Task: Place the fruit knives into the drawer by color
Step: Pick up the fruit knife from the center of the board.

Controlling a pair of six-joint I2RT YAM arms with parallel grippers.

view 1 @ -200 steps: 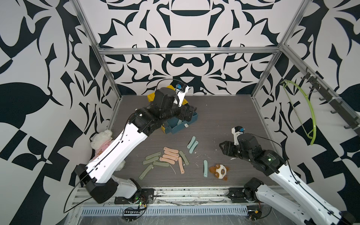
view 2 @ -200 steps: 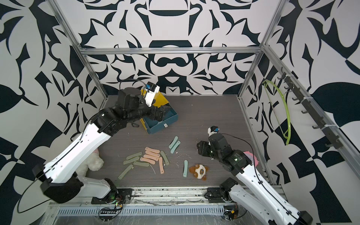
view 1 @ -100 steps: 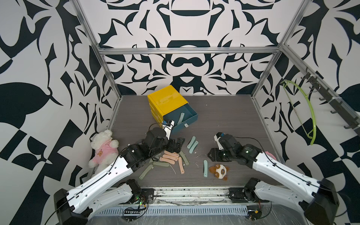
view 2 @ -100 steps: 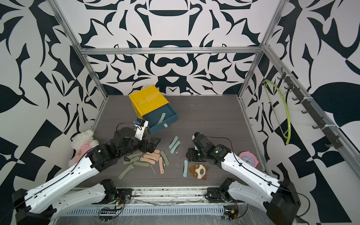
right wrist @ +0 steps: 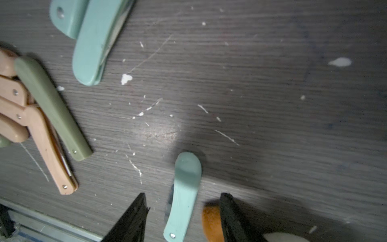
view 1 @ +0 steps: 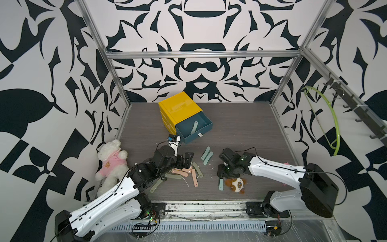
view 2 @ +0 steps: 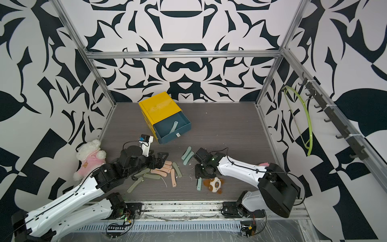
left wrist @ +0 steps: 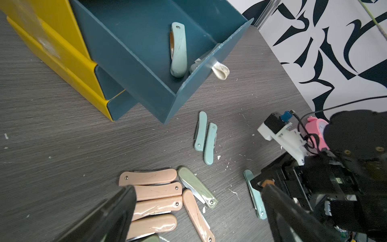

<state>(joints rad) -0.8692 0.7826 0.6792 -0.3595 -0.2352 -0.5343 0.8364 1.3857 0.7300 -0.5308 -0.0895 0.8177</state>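
A white teddy bear (view 1: 112, 162) in a pink shirt slumps against the left wall at the edge of the dark wood-grain table (view 1: 240, 125). Near the front edge lies a small brown-and-white plush toy (view 1: 235, 184), face up. A pink clock (left wrist: 316, 134) stands at the right side (only part of it shows). On the right wall a lime-green hanger (view 1: 326, 117) hangs from a rail of dark hooks (view 1: 356, 113). Black-and-white patterned walls (view 1: 199, 25) enclose the scene, framed by aluminium bars (view 1: 201, 54). White specks (right wrist: 126, 78) dot the tabletop.
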